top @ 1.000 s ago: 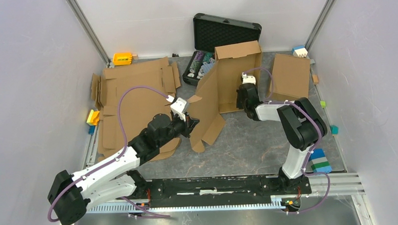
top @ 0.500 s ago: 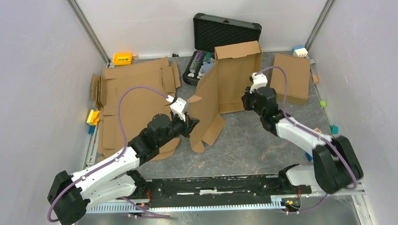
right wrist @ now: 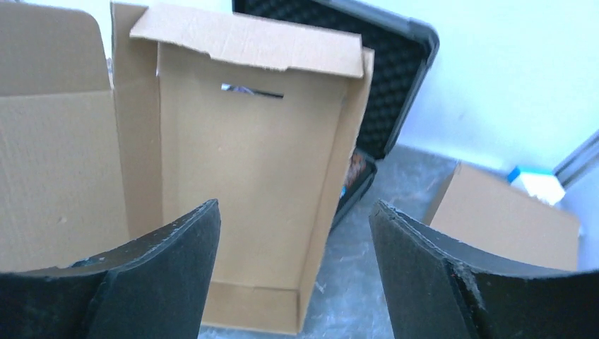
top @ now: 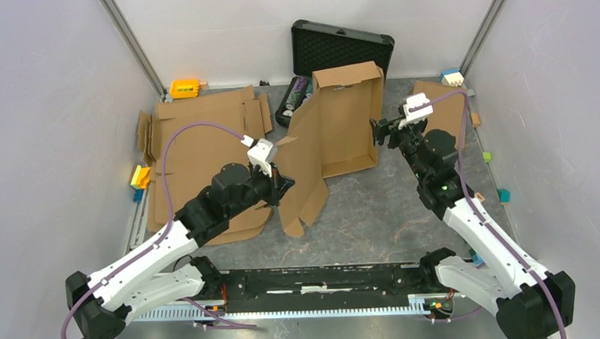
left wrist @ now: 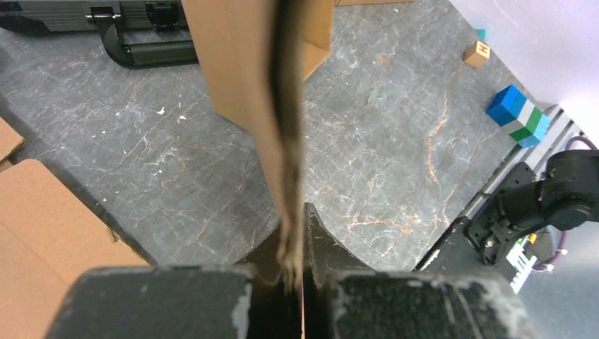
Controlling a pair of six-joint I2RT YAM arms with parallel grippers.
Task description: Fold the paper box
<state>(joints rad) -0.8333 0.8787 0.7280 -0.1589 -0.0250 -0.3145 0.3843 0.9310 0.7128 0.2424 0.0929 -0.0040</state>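
Overhead and wrist views, as I read them from the console. The paper box (top: pixel 340 123) stood half-formed at mid-table, directly in front of the open black case (top: pixel 343 47). Its tray was tipped up, with the short end flap bent over at the top and the right wall raised. A long side panel ran from the tray's left edge toward the arm bases, its cut tabs hanging over the table (top: pixel 374 212).

The left gripper (top: pixel 281 185) was pressed together on that panel; in the left wrist view the corrugated edge entered between the jaws edge-on. The right gripper (top: pixel 381 129) stood spread wide just beside the tray's right rim. Nothing lay between its fingers (right wrist: pixel 162 268), and the right wrist view looked past them into the tray.

Flat cardboard sheets (top: pixel 198 143) crowded the left arm's outer side. A second brown box (top: pixel 461 115) lay just beyond the right gripper, toward the right wall. Bare grey table lay between the two arms, in front of the box.
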